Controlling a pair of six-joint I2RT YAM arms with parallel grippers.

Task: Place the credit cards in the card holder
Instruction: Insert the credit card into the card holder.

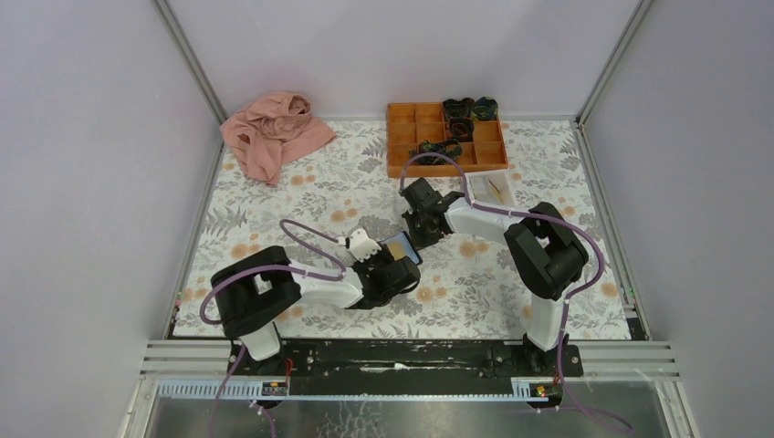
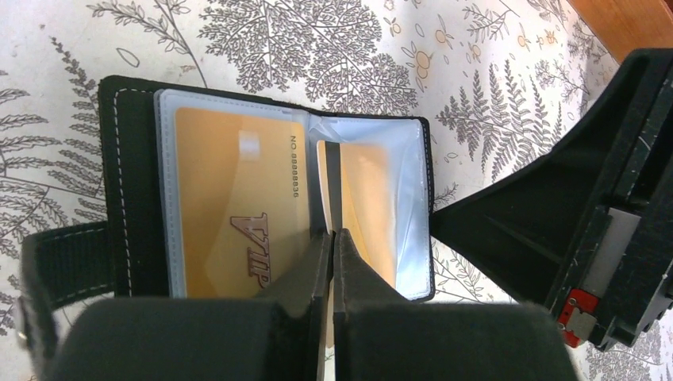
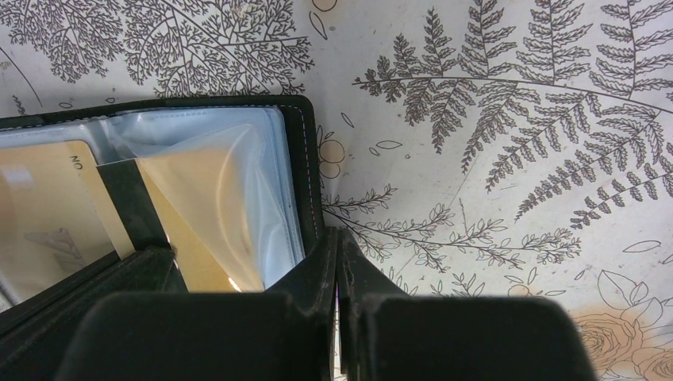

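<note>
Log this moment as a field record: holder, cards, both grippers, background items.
card holder: open, flat on floral mat
VIP card: in left pocket
striped card: in right pocket under clear plastic, near end hidden
left gripper: shut, tips at striped card's near end
right gripper: shut, tips at holder's outer edge
background: orange tray and pink cloth at far side

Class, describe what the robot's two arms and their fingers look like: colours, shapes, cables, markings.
Both the left arm and the right arm have white links between bulky black joint housings. A purple cable loops along each. The fingers are matt black wedges. On the right gripper sits a small red part.
</note>
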